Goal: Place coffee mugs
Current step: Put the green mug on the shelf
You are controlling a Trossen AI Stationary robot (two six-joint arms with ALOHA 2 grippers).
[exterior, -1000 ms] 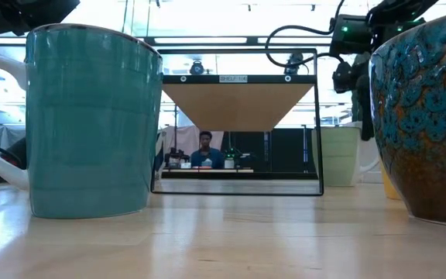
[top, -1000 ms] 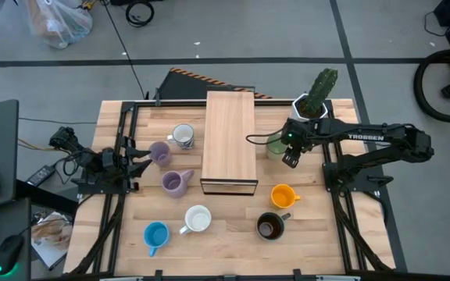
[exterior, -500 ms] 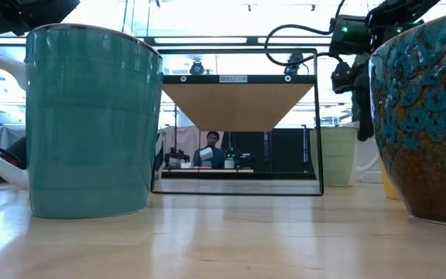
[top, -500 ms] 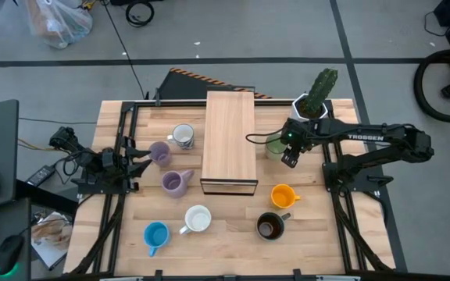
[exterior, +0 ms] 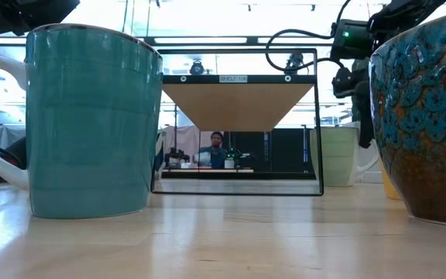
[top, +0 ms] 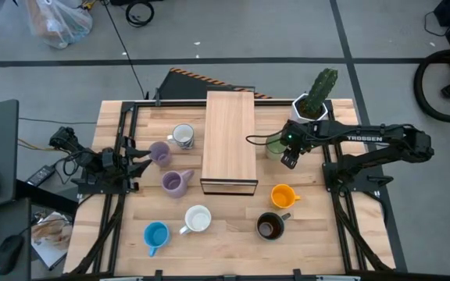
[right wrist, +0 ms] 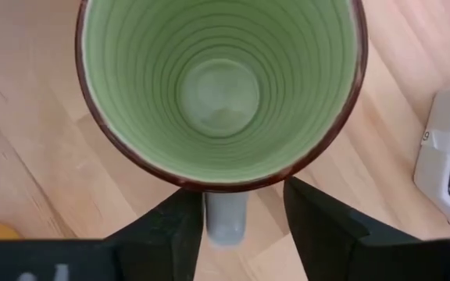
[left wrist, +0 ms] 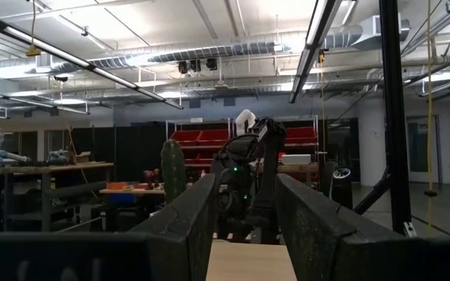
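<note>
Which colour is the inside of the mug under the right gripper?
Light green, with a dark brown rim; the right wrist view.

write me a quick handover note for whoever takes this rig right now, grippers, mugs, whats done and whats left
Right gripper: open, fingers either side of the green mug's handle, not closed on it. That mug stands upright right of the wooden shelf box, near the cactus pot.
Left gripper: parked at the table's left edge; the left wrist view shows it open and empty.
Other mugs on the table: patterned, two lilac, white, blue left of the box; orange and dark brown right of it.
Done: no mug is on the box or in a gripper.
Left: probably close on the green handle, then place all eight.
</note>
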